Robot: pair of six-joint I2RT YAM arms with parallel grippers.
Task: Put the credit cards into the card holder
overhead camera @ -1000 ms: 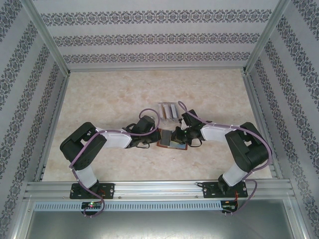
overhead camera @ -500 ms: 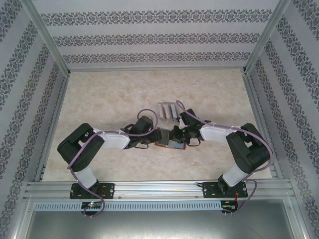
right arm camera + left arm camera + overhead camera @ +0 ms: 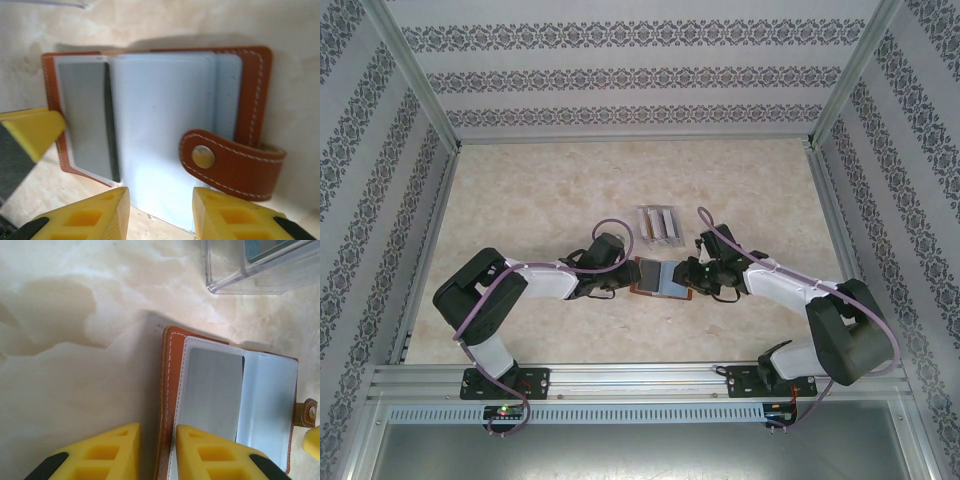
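The card holder (image 3: 660,277) lies open on the table, reddish-brown leather with pale inner sleeves, its snap tab (image 3: 230,162) folded over the right side. A grey credit card (image 3: 210,390) sits in its left pocket, also seen in the right wrist view (image 3: 85,117). My left gripper (image 3: 157,432) stands open around the holder's left leather edge (image 3: 169,390). My right gripper (image 3: 161,197) stands open at the holder's right edge, nothing between its fingers. More cards (image 3: 265,247) stand in the clear rack.
The slotted rack (image 3: 658,225) stands just behind the card holder, close to both wrists. Patterned walls and metal frame rails (image 3: 430,230) enclose the marbled table (image 3: 540,190), with free room to the left, right and far side.
The right arm has drawn back to the right, so its gripper has come off the middle of the open holder. The left gripper has opened around the left edge.
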